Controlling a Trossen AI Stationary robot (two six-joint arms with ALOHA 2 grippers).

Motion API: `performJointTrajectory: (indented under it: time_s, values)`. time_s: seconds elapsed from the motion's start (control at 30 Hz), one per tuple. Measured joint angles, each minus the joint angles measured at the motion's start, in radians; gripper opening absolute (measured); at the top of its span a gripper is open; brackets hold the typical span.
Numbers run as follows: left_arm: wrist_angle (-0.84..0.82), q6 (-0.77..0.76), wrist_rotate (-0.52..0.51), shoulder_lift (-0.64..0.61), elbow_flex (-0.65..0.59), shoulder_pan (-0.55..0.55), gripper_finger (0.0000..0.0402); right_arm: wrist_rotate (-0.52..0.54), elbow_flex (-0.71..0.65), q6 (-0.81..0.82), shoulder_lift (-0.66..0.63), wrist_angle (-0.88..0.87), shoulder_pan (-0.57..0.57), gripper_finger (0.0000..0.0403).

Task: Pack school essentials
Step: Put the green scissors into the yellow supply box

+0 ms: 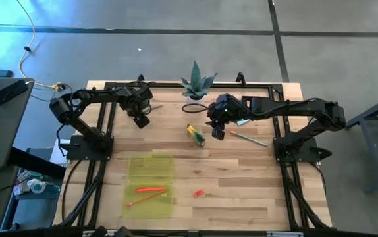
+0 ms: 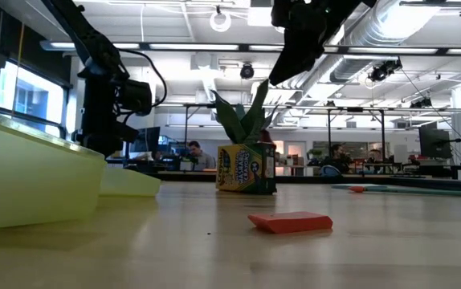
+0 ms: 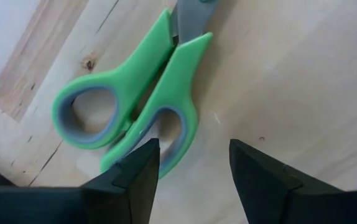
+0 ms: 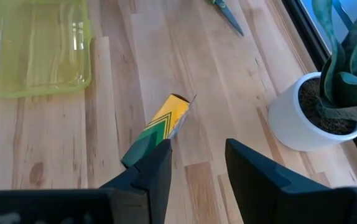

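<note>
Tabletop — plastic case (image 1: pixel 151 185) (lid open) holds orange pencils (image 1: pixel 148 191); both grippers open.

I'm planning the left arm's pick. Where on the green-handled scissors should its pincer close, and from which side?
Judging from the left wrist view, grip the green-handled scissors across the narrow neck where the two handles meet just below the blades, coming straight down from above. They lie flat and closed on the table, so the neck is slimmer than the loops. The left pincer hovers open over one loop.
</note>
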Motion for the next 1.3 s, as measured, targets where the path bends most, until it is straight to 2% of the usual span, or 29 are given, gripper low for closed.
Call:
performJointTrajectory:
  time_s: [0.3, 0.43, 0.73, 0.83, 1.3]
  values:
    - [0.0, 0.0, 0.033, 0.0, 0.0, 0.0, 0.016, 0.0, 0.0, -0.001, 0.0, 0.0, 0.0, 0.0142]
    - [0.008, 0.0, 0.124, 0.001, -0.008, -0.002, 0.0155, 0.0, 0.0, -0.001, 0.0, -0.001, 0.0, 0.0142]
    - [0.033, -0.047, 0.096, -0.004, -0.047, -0.039, 0.0136, 0.0, 0.0, -0.001, 0.0, -0.001, 0.0, 0.0142]
    - [0.051, -0.078, 0.057, -0.007, -0.059, -0.052, 0.0122, 0.0, 0.0, 0.001, 0.0, -0.001, 0.0, 0.0142]
    - [0.066, -0.087, 0.076, -0.005, -0.063, -0.073, 0.0013, 0.0, 0.0, 0.021, 0.0, -0.001, 0.048, 0.0142]
